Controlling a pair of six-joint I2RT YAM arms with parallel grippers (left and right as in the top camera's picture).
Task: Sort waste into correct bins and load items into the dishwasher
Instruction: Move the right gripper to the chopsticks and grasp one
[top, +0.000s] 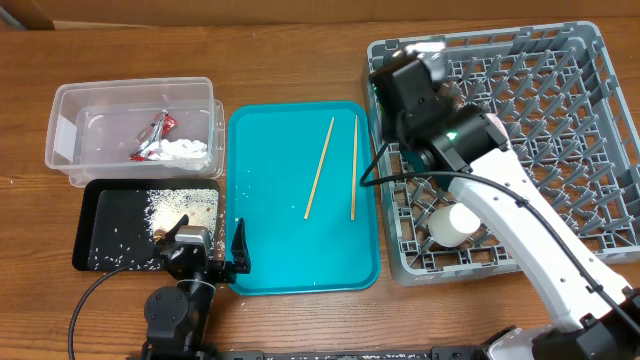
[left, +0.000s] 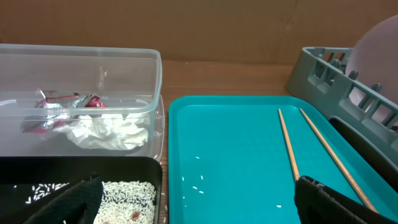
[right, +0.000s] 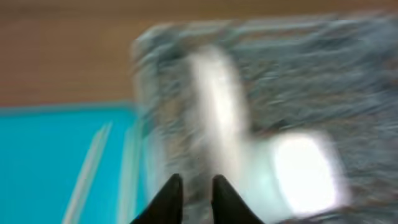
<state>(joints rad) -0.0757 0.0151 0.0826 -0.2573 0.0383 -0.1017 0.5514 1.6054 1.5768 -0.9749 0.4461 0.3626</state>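
Two thin wooden chopsticks (top: 320, 167) (top: 354, 165) lie on the teal tray (top: 270, 200). The clear tub (top: 60, 130) holds the red-and-silver wrapper (top: 155, 130) and white tissue (top: 185, 150). The black tray (top: 90, 215) holds rice (top: 180, 205) and a brown lump (left: 135, 215). My left gripper (top: 207, 250) is open and empty, straddling the edge between the black tray and the teal tray. My right gripper (right: 197, 183) hangs over the left side of the grey dish rack (top: 560, 120), fingers almost together with nothing between them. A white cup (top: 462, 222) sits in the rack.
A few rice grains (left: 199, 180) lie on the teal tray. A pale pink round dish (left: 379, 43) stands in the rack. The right wrist view is blurred; a white upright streak (right: 214, 106) shows in the rack. My right arm (top: 500, 190) crosses the rack from its front right to its back left.
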